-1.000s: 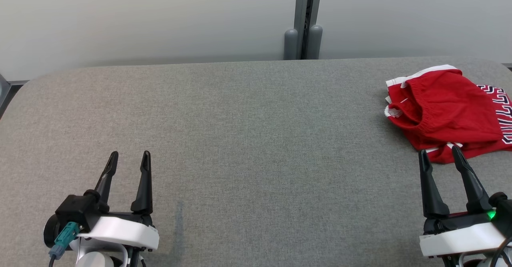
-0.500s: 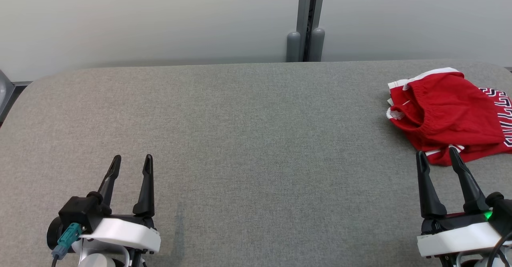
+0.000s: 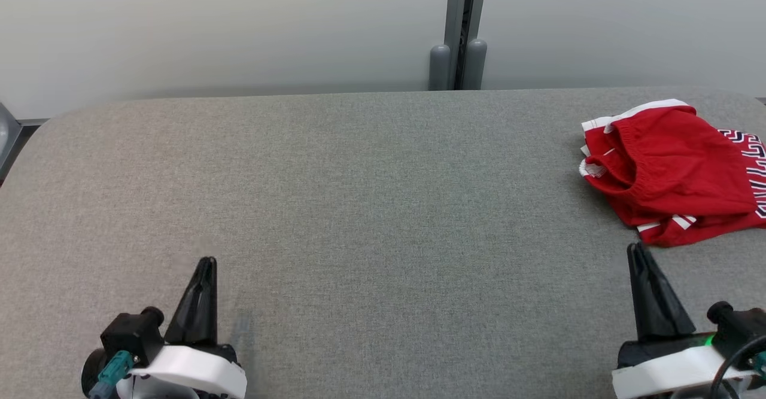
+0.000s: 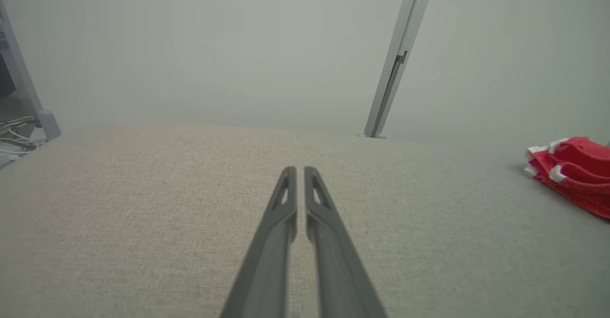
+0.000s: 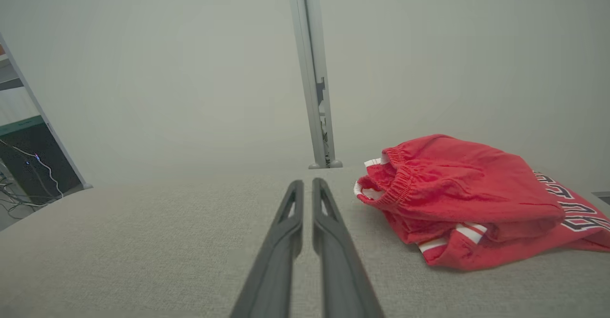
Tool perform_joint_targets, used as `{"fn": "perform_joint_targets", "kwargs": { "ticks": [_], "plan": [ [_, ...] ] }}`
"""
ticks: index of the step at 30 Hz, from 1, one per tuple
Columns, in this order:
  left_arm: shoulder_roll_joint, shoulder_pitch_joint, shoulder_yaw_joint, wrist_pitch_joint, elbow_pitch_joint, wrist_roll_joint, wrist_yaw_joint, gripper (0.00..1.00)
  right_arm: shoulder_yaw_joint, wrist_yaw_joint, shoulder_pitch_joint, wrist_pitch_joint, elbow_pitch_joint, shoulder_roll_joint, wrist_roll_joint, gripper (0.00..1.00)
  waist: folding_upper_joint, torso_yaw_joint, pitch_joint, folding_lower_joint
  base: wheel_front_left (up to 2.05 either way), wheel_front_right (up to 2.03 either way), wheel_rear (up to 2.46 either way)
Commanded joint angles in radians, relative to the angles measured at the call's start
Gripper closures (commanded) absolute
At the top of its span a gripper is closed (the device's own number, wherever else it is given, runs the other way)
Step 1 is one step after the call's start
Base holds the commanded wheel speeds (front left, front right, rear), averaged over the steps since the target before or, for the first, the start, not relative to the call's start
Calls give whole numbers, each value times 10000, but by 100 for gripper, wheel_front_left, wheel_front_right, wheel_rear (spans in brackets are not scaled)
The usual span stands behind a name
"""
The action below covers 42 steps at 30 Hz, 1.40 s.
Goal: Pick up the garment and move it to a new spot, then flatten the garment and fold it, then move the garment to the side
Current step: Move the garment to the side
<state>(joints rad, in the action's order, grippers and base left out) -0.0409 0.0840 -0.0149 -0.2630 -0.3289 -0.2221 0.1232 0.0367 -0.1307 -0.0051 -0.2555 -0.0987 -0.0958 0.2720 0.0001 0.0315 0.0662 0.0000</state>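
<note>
Since the folded red shorts [image 3: 670, 168] lie ungrasped on the tabletop [image 3: 359, 207], no step remains, with both my jaws short of them, nearly closed and empty.

Grey fabric bench [image 3: 359, 177] is taking up the foreground, far corners rounded. Pale blank wall panels [image 3: 179, 28] are standing right behind it, a grey metal post [image 3: 459, 28] splitting them. Soft even light is washing everything. Loose cables [image 4: 14, 127] are trailing off the left end.
</note>
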Motion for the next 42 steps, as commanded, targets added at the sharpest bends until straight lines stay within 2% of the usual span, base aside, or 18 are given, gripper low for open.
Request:
{"fn": "perform_joint_targets", "kwargs": {
  "ticks": [1, 22, 42],
  "plan": [
    [9, -33, -3, 13, -54, -34, 0, 100, 12, 0, 25, 9, -55, 18, 35, 100, -1, 0, -1, 0, 0, 0, 0],
    [-26, -89, 16, 566, 358, -3789, 23, 100, -411, 0, -506, 1235, -667, -62, 3788, 100, -1, -52, -101, 0, 0, 0, 0],
    [-50, -142, 32, 960, 658, -6489, 43, 100, -838, -1, -888, 2208, -1131, -37, 6385, 100, -1, -99, -192, 0, 0, 0, 0]
  ]
}}
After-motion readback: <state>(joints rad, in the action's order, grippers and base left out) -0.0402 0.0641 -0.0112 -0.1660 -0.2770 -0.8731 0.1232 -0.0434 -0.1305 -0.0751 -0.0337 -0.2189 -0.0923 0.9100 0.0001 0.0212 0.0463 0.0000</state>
